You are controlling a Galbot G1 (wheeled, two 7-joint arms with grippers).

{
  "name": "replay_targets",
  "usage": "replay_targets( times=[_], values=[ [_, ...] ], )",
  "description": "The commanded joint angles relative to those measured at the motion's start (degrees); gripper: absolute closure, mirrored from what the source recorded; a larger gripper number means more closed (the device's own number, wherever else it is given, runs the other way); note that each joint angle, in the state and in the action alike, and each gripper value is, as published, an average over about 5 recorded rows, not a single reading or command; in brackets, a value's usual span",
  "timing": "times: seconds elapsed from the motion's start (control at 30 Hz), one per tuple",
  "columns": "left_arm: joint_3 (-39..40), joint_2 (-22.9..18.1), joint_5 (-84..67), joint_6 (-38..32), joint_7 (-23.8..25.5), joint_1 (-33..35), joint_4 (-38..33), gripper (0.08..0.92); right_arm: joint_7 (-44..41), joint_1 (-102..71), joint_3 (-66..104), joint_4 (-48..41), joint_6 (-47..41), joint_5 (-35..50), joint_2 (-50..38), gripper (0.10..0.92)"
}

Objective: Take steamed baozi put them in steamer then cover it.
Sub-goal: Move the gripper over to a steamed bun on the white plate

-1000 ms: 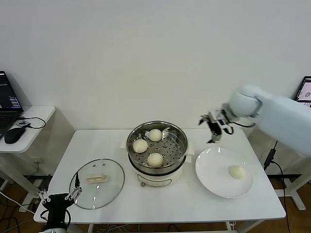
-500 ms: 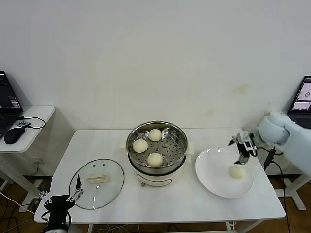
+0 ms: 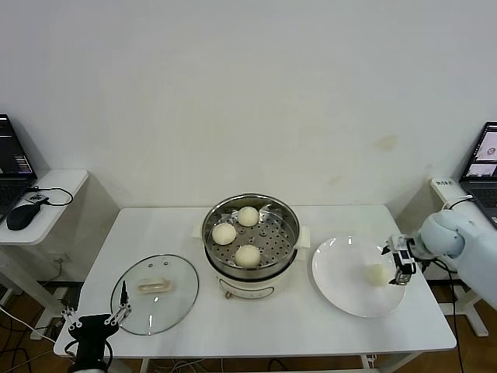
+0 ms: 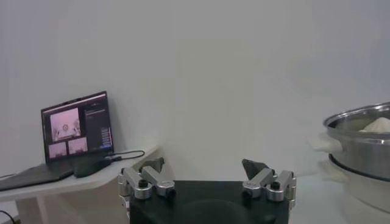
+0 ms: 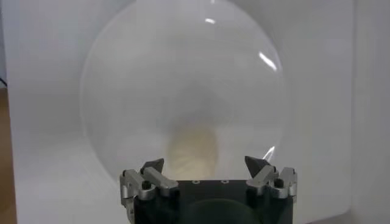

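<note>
Centrally, steamer [image 3: 251, 242] on surface [image 3: 256, 322], uncovered; three steamed baozi [image 3: 248, 255] on perforated tray inside. Fourth baozi [image 3: 377, 273] on white plate [image 3: 342, 280], just right of steamer. Right claw [image 3: 400, 264] beside that bun, over plate's right edge, fingers spread, grasping nothing. Cover [image 3: 155, 293] flat on surface, left of steamer. Left claw [image 3: 95, 318] raised, off surface's front-left corner beyond cover, fingers spread, grasping nothing.

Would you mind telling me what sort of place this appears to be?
Probably a robotics lab set up as a kitchen demo: a bare white table, an electric steamer, and a laptop on a side desk.
</note>
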Motion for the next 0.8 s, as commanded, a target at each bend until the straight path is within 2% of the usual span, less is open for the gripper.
replay_targets(
  times=[0.03, 0.6, 0.8],
  values=[
    [0.1, -0.1, 0.0, 0.0, 0.0, -0.1, 0.2, 0.177, 0.6, -5.2, 3.9, -4.8, 0.9, -3.8, 3.1, 0.202],
    [-0.2, -0.2, -0.3, -0.1, -0.2, -0.9, 1.8, 0.177, 1.5, -3.3, 3.6, -10.4, 0.7, -5.8, 9.8, 0.206],
    [-0.1, -0.4, -0.3, -0.2, -0.2, -0.9, 2.1, 0.177, 1.0, -3.0, 3.6, -10.6, 0.2, -6.4, 9.9, 0.285]
  ],
)
